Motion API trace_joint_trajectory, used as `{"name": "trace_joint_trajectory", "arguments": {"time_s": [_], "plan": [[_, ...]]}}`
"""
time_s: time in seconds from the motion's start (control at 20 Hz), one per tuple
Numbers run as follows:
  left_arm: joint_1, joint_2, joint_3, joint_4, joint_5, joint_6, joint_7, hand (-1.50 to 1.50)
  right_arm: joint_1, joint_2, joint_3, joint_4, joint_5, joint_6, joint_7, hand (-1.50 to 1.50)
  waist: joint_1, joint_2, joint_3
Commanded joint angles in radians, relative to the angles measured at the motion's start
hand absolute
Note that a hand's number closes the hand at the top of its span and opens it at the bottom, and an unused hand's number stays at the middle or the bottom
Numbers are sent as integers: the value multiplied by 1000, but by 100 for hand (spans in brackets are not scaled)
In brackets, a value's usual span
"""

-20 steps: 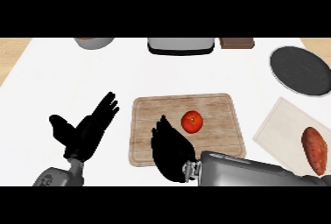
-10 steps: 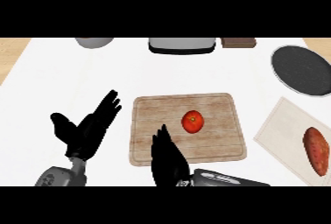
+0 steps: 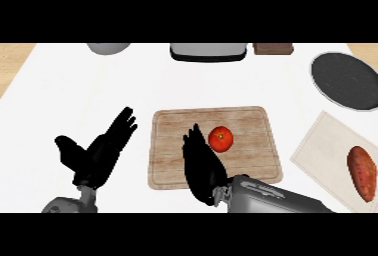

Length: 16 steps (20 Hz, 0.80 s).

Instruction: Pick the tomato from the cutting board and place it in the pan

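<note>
Tomato point(image 3: 221, 139) on cutting board point(image 3: 251, 165), just beside open right hand point(image 3: 201, 165) fingertips.

Bright, even light, white counter point(image 3: 81, 85) nearly washed out; hardly any shadows; no glare; edges undistorted

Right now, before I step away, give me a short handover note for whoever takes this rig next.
Right hand: open, over the cutting board, just left of the tomato, holding nothing.
Left hand: open, resting left of the board.
Tomato: not yet picked, on the board.
Pan: far right of the counter, nothing visible in it.
Done: the approach only.
Left: grasp tomato, carry it to the pan, release.
</note>
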Motion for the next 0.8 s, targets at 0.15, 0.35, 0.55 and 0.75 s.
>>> {"name": "trace_joint_trajectory", "arguments": {"time_s": [0.15, 0.35, 0.55, 0.75], "plan": [[-8, 1, 52, 22, 11, -63, 6, 0, 33, 39, -56, 105, 112, -72, -92, -150, -1, 1, 0], [10, -14, 44, -36, -20, -39, 44, 0, 68, 6, -87, 99, 185, -114, -135, -150, -2, 0, 0], [83, -59, -16, -91, -67, 1, 40, 0, 23, 28, -150, 210, 179, -222, -236, 150, 6, 0, 0], [18, -49, 21, -21, -72, -22, 35, 0, -29, 44, -110, 288, 258, -325, -321, 150, 6, 2, 0]]}}
